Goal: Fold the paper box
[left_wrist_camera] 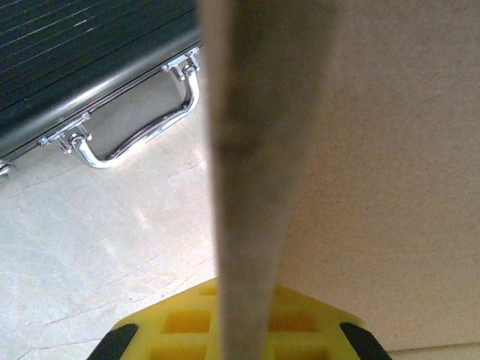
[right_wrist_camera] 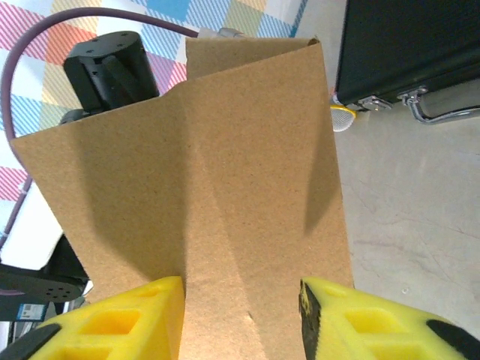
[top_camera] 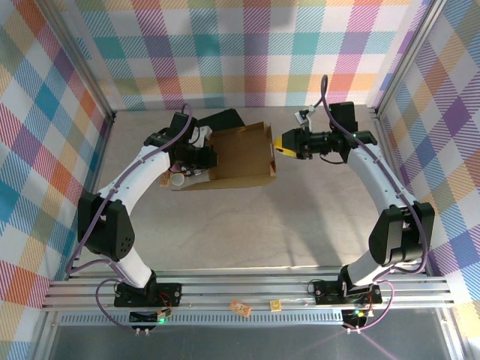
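Between your left gripper's [left_wrist_camera: 240,334] clamped jaws the paper box [left_wrist_camera: 390,187] sat pinched edge-on; directly ahead of your right gripper [right_wrist_camera: 240,319], jaws parted, stood its flap, so you likely needed a square, even push.

3 cams: 1 fixed overhead, 2 wrist-mounted.

Top external cam sits high, behind the arm bases, and looks down & fwd over the whole bench [top_camera: 300,225] to the plaid back wall [top_camera: 247,52]; far, wide view, left arm [top_camera: 127,180] on the left. Left wrist cam looks along the left end effector [left_wrist_camera: 241,330], v. close: the paper box [left_wrist_camera: 390,187] is edge-on at the lens & blurred, w/ the black case [left_wrist_camera: 90,52] and bench beyond. Right wrist cam looks along the right end effector [right_wrist_camera: 240,300] from the opposite side, close on a box panel, left arm behind it. All 3 views share the box and case; both wrist cams catch the case's chrome handle [left_wrist_camera: 150,127].
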Motion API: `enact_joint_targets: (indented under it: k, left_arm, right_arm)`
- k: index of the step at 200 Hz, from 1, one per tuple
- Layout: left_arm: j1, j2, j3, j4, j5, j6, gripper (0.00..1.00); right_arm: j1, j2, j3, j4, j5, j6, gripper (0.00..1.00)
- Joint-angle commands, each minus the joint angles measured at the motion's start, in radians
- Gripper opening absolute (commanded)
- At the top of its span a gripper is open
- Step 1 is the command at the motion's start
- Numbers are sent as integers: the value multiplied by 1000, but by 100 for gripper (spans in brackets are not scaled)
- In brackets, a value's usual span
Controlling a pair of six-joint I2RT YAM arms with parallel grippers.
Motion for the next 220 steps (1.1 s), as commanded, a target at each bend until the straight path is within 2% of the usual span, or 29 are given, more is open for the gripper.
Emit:
enact_joint_targets:
  k: [1,38,220]
  left_arm:
    - [13,-12,30,-6,31,-1,0]
    - [13,-18,29,-6,27,-2,0]
    - [11,-15,52,-19,32,-1,0]
  right_arm:
    - [31,15,63,-95,55,-95,49]
    - [55,10,82,-116,126,-111,59]
    - [136,59,162,-180,199,-159,75]
